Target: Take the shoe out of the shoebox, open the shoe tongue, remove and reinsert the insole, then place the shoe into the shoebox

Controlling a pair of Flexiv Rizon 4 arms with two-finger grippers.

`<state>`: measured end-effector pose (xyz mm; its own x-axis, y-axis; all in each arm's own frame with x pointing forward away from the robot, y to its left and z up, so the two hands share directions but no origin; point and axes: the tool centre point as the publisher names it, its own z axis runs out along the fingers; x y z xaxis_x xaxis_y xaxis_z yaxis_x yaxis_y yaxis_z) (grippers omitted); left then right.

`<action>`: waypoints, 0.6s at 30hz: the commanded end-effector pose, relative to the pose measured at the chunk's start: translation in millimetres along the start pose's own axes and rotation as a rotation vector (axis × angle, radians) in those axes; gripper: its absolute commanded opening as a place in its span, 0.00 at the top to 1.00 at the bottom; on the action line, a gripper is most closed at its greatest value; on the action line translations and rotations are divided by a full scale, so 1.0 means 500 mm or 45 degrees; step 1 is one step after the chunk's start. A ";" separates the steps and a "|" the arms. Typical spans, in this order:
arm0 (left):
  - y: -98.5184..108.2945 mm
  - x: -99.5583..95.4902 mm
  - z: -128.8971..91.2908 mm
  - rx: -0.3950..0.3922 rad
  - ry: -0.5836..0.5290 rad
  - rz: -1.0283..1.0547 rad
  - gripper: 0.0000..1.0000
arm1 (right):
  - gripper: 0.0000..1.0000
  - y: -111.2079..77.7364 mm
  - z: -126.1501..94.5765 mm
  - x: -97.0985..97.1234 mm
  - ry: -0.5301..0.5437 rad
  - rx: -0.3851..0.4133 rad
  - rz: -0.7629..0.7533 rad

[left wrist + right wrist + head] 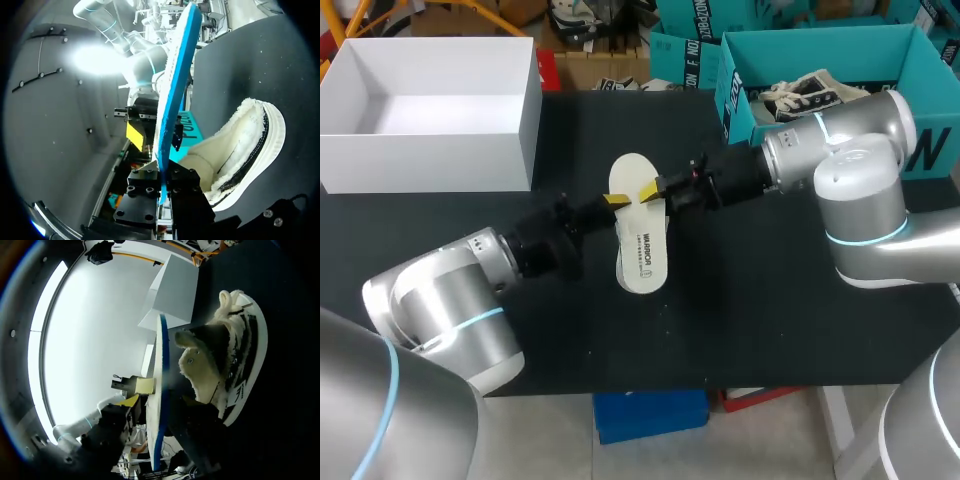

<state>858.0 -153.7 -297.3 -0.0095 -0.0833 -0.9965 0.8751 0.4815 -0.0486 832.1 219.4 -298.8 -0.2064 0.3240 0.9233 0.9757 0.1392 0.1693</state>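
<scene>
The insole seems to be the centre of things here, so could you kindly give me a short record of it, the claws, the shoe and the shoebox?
insole: out of the shoe, white on top, blue underneath, held above the table
left claw: shut on one long edge of the insole
right claw: shut on the opposite edge
shoe: fleece-lined, on the table close by the insole
shoebox: white, open, nothing inside

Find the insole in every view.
Head view: the insole shows broadside at mid-table, between the left gripper and the right gripper.
Left wrist view: edge-on with a blue side, rising out of the left gripper, with the shoe beside it.
Right wrist view: edge-on in the right gripper, beside the shoe.
Shared landmark: the black table.
</scene>
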 end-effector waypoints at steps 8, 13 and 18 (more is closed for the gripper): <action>-0.007 -0.007 -0.089 0.094 0.309 -0.086 1.00 | 0.00 -0.068 -0.066 0.006 -0.327 -0.088 0.143; -0.013 -0.007 -0.120 0.104 0.374 -0.107 1.00 | 0.00 -0.107 -0.098 0.016 -0.480 -0.201 0.218; -0.021 -0.011 -0.147 0.124 0.435 -0.129 1.00 | 0.00 -0.154 -0.135 0.041 -0.605 -0.349 0.275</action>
<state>821.4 -107.4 -302.5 -0.2111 0.1012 -0.9722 0.8957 0.4183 -0.1509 793.2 166.1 -287.0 0.0126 0.6209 0.7838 0.9920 -0.1064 0.0683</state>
